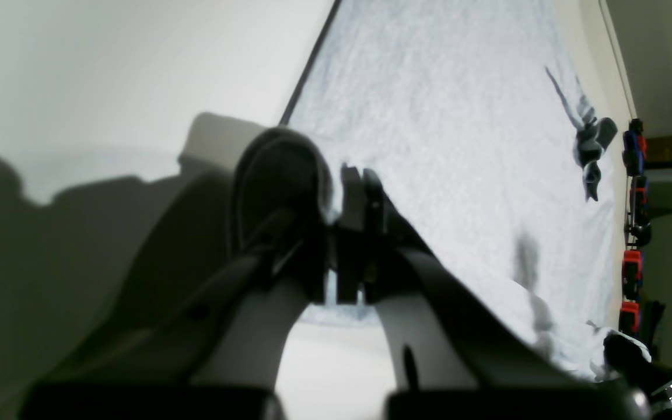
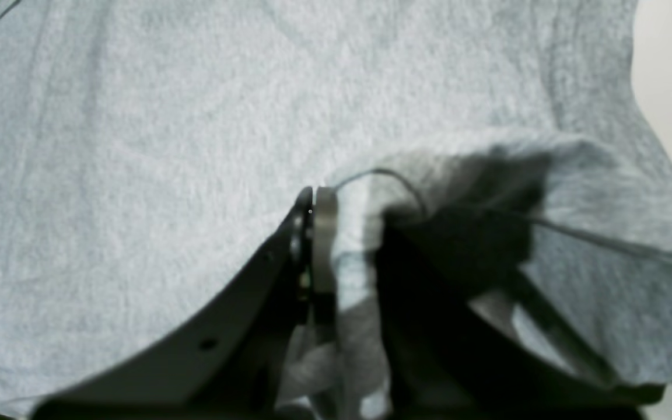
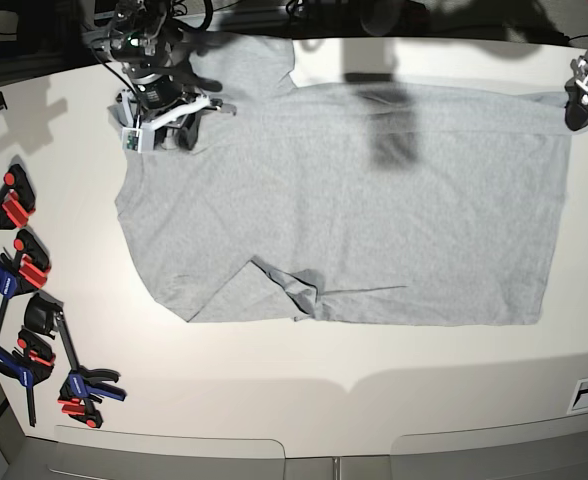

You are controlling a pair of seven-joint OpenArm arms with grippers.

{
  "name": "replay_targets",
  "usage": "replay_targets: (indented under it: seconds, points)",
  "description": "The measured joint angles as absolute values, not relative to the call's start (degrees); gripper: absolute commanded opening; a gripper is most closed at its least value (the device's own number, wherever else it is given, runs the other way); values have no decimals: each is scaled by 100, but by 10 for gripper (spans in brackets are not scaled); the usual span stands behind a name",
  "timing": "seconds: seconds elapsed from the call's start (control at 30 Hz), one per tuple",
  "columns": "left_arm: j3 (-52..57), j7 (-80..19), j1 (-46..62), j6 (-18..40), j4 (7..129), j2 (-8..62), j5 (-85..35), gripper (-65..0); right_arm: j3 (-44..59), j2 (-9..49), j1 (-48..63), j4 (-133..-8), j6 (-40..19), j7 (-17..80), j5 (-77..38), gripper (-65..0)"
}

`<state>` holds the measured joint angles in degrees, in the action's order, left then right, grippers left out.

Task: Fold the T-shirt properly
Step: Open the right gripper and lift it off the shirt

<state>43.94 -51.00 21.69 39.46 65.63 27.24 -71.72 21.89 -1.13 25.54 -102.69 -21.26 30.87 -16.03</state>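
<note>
T-shirt (image 3: 354, 200) lies spread flat across the white table (image 3: 304, 390), plain grey side up, no lettering showing. Right gripper (image 3: 174, 125) sits at the shoulder/sleeve end, jaws pressed together with a fold of grey cloth bunched between and beside them — right wrist view shows fabric pinched at the fingertips and draped over one finger. Left gripper (image 3: 577, 100) is at the far hem corner, fingers closed; in the left wrist view the hem edge runs right up to its tips (image 1: 347, 192), so it looks pinched on the corner, though the contact itself is blurred.

Both holds sit on the same long edge — my read: that edge gets lifted and carried over as one, keeping the cloth taut between the grippers. One sleeve is folded in on top near the opposite edge. Clamps (image 3: 19, 270) lie off to the side beyond the right gripper, well clear.
</note>
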Motion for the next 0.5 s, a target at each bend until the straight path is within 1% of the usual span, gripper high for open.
replay_targets:
  seconds: [0.3, 0.5]
  points:
    - [4392, -5054, 2156, 3946, 6563, 2720, -7172, -650, 2189, -115, 2550, -10269, -2126, 2978, -1601, -650]
    - [4392, -5006, 2056, 3946, 6563, 2718, -7172, -650, 2189, -115, 2314, -10269, -2126, 2987, -1603, -650]
